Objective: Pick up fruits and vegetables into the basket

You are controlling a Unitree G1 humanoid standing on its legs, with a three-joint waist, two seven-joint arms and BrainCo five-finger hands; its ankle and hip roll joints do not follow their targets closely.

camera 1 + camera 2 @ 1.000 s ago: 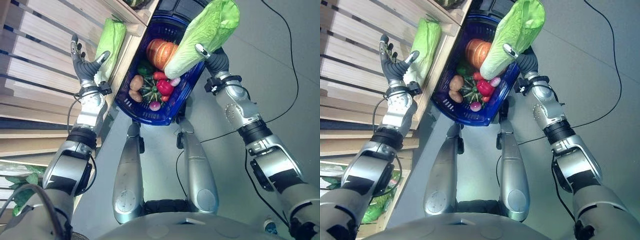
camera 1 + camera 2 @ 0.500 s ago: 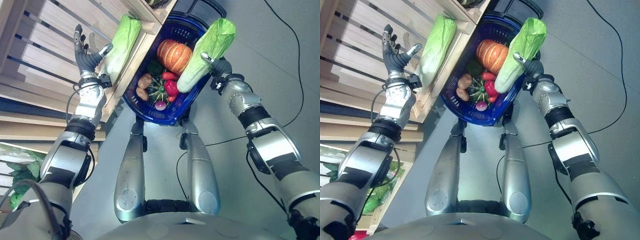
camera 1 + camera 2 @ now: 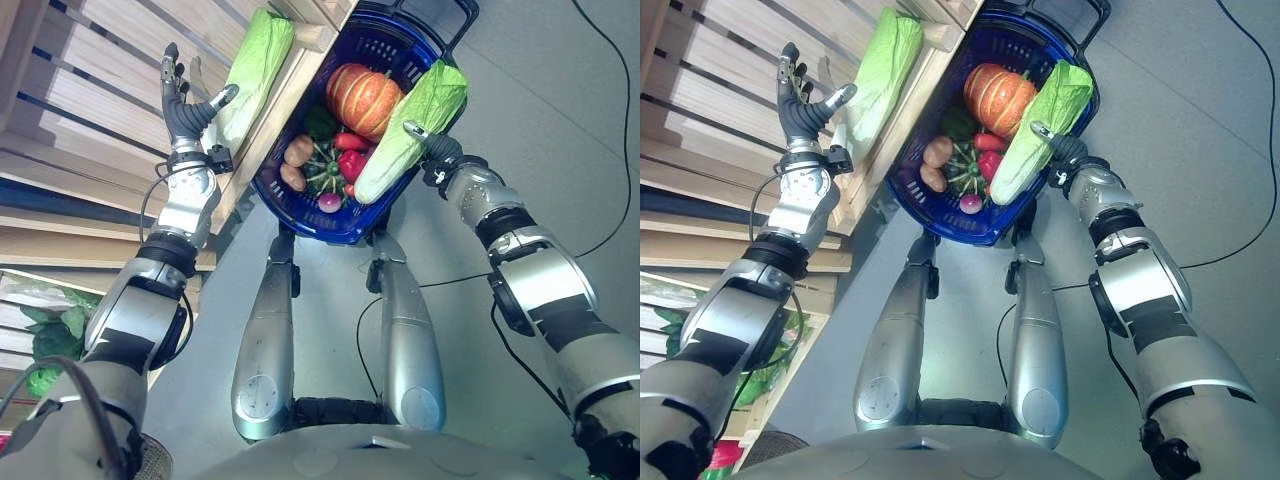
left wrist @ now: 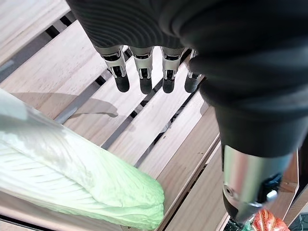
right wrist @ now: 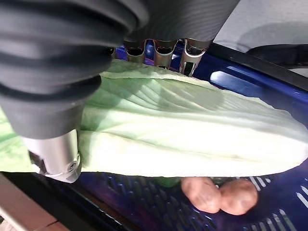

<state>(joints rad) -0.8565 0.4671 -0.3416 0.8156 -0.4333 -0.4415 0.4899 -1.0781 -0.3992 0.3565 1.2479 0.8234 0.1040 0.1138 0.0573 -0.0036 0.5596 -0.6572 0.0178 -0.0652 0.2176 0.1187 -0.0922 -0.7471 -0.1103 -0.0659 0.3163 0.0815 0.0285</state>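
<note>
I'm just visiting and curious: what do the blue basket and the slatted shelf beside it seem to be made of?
The blue basket looks like moulded plastic: glossy, uniformly coloured, with a regular lattice of holes in its wall. The slatted shelf looks like pale unfinished wood: matt boards with visible grain and dark gaps between them. The cabbage held over the basket by the right hand could be real or a replica; I cannot tell.

Basket point(image 3: 300, 215) crowded: pumpkin point(image 3: 362, 98), potatoes point(image 3: 296, 162), held cabbage point(image 3: 410, 128) across its right side.
</note>
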